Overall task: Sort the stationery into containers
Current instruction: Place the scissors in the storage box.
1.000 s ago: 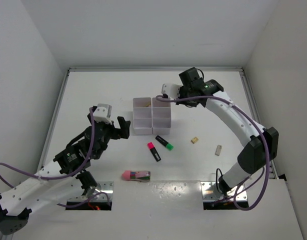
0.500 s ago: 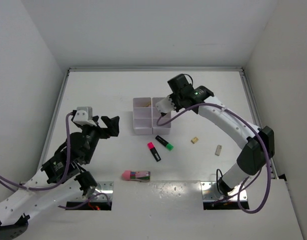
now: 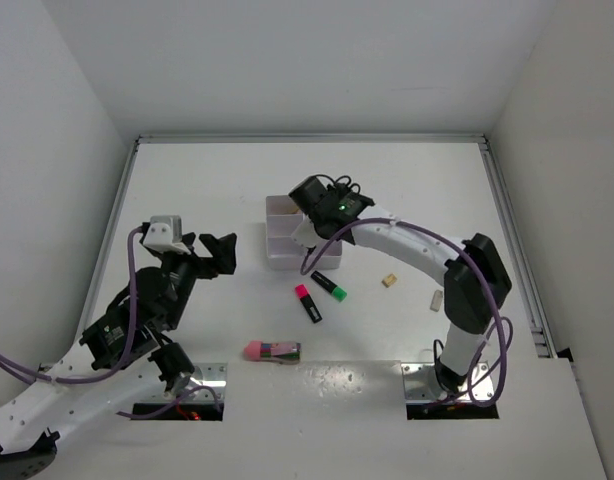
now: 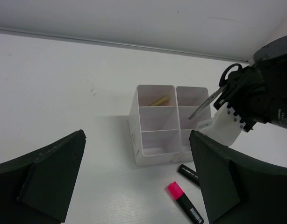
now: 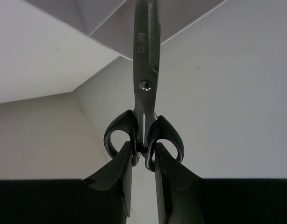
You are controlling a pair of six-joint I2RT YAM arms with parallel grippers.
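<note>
Top view: the right hand (image 3: pixel 309 225) is being held over the white tray (image 3: pixel 283 262) at centre frame; the left hand (image 3: pixel 205 250) is being held wide apart, centre left. Left wrist view: black-handled scissors (image 4: pixel 211 99) are being tilted, blades down, over the tray's right column, upper right. Right wrist view: their handles are being clamped by the right hand, centre.

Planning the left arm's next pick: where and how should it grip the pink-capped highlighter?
Probably grip the pink-capped highlighter mid-barrel from straight above, closing across its narrow width: it lies flat and diagonal on the table, and the green-capped highlighter sits close beside its cap end.
</note>
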